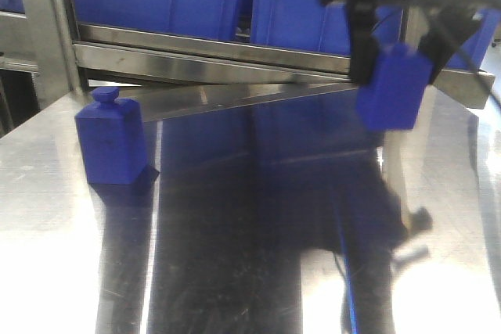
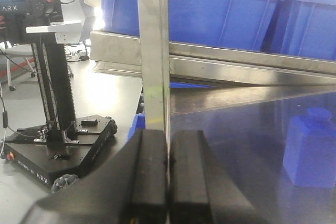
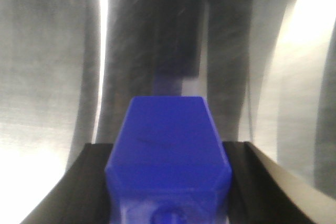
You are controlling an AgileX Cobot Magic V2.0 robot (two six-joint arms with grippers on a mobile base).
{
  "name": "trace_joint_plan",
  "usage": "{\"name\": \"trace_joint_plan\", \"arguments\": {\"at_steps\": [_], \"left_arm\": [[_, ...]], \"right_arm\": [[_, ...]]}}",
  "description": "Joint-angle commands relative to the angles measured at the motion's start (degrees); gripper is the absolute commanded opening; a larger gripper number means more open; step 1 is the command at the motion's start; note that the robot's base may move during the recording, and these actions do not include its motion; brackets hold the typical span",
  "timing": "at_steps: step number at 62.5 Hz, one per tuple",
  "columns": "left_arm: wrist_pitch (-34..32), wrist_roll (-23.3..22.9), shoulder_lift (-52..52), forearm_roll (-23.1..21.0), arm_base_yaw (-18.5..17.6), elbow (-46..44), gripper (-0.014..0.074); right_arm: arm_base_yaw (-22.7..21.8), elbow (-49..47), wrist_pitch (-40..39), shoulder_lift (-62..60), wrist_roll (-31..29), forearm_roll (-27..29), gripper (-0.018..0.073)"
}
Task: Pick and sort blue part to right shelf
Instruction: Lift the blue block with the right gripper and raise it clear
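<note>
My right tool (image 1: 395, 66) clenching blue part (image 1: 391, 99) aloft over surface (image 1: 235, 232); left tool (image 2: 169, 179) clenched empty; risk: part clips right shelf (image 1: 235, 59) rail, twists loose

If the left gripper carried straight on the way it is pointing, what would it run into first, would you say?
Most likely the vertical steel post directly ahead of the shut left gripper; how far off it stands is unclear.

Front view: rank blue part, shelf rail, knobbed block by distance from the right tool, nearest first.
1. Blue part: clamped in the right tool, upper right.
2. Shelf rail: just behind the tool, across the back.
3. Knobbed block: far left on the table.
</note>
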Motion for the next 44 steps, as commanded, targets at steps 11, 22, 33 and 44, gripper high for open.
{"name": "trace_joint_plan", "arguments": {"at_steps": [11,22,33,44], "left_arm": [[-4.9,-0.4,-1.1,-0.5,-0.2,1.3,0.0125],[-4.9,-0.4,-1.1,-0.5,-0.2,1.3,0.0125],[-4.9,-0.4,-1.1,-0.5,-0.2,1.3,0.0125],[-4.9,-0.4,-1.1,-0.5,-0.2,1.3,0.0125]], "right_arm": [[-9.1,15.8,-15.7,-18.4,-11.7,1.2,0.0382],[-15.5,27.0,-25.4,-28.0,-17.9,2.5,0.0382],[-16.7,35.0,-32.8,-35.5,-18.1,2.5,0.0382],[-16.7,43.4,-41.7,-44.6,-18.1,2.6,0.0382]]}}
